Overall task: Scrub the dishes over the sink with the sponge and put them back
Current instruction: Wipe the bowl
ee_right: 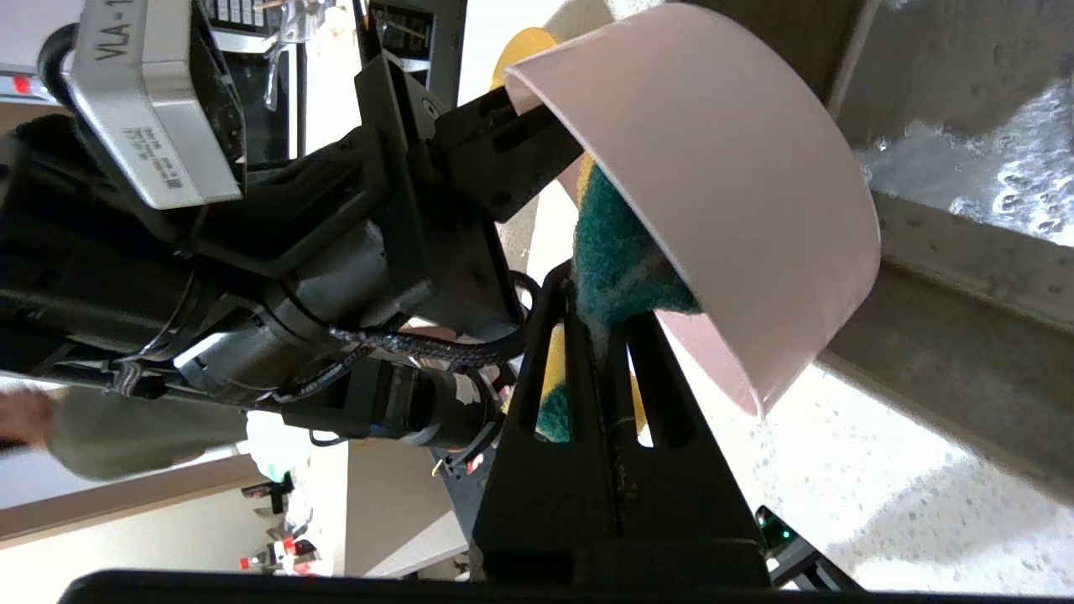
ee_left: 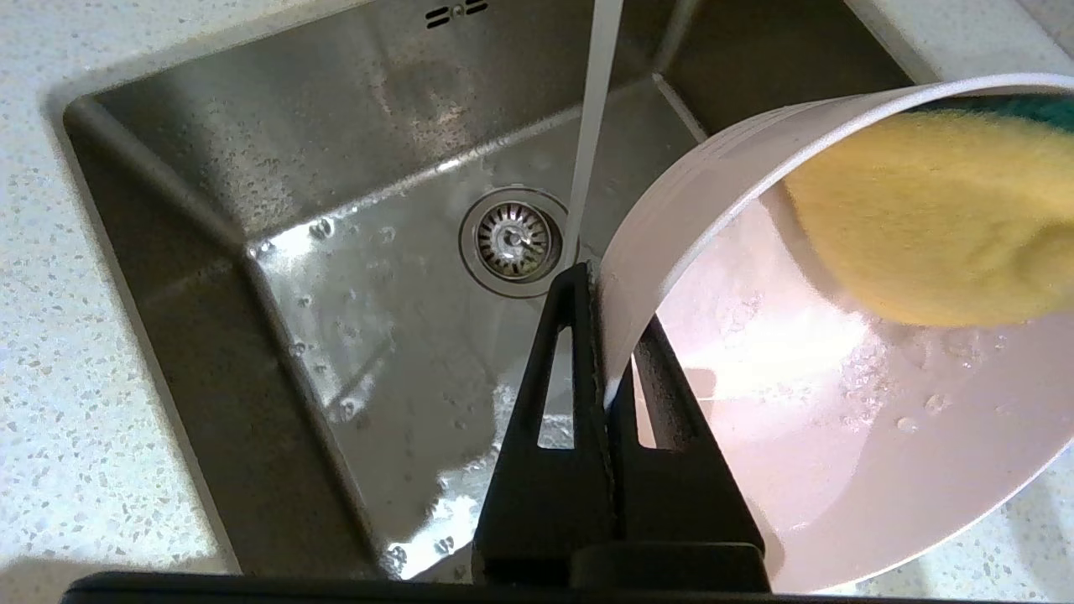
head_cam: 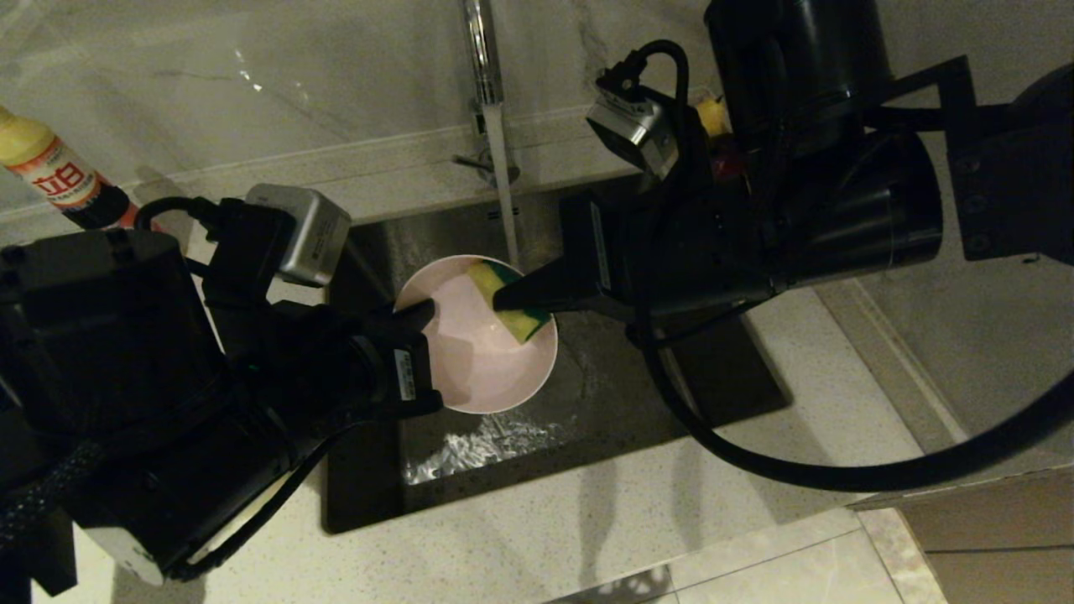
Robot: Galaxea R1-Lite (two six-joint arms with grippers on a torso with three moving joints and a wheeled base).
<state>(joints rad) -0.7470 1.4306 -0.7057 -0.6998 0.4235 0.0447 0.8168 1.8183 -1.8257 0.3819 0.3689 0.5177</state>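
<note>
Pink bowl: round matte plastic bowl (head_cam: 482, 352), tilted over steel sink (head_cam: 604, 394), rim clamped in left pincer (head_cam: 424, 312).
Sponge: yellow-green foam sponge (head_cam: 512, 302) inside bowl's far rim, pinched by right pincer (head_cam: 502, 297).
Key relation: sponge touching inner wall, opposite left pincer.

"VLA-1" on left wrist camera (ee_right: 151, 109)

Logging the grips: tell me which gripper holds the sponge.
The right gripper holds the sponge, pressing it inside the pink bowl; the left gripper instead pinches the bowl's rim.

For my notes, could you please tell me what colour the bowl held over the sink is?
Pale pink; the bowl shows best in the head view.
</note>
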